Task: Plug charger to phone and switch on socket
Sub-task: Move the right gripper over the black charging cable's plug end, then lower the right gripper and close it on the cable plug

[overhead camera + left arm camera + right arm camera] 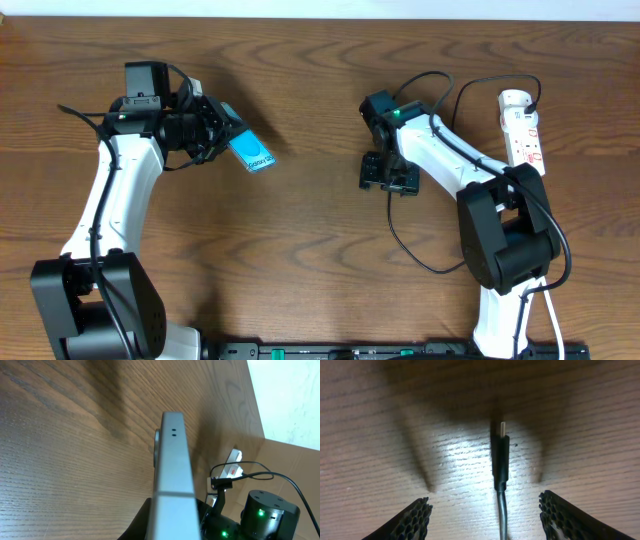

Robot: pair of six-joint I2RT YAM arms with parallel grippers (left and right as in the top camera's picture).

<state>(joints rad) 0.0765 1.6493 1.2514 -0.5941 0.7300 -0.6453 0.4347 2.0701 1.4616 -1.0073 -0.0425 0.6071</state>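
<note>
Two claws in view, one busy, one not. My left claw [228, 138] is clamped on the phone [252, 155], holding it off the table [300, 260] at the left side, teal screen facing up and slanted in the overhead view. My left wrist view shows the phone edge-on, a grey edge with two small holes, sticking up from between my jaws. My right claw [388, 183] sits near the table's middle, pointed down at the wood, jaws spread apart and holding nothing. In my right wrist view the charger [500, 467] lies flat on the table between my two fingers [415, 517], its plug tip [502, 427] pointing away from the camera, clear of both fingers. Overhead, the black cable runs from under the right claw in a loop toward my right arm's base. The socket [523, 128] lies at the far right edge of the table, rounded end at the top, red marks showing, a black cable arcing off its top end. Switch position: cannot tell.
</note>
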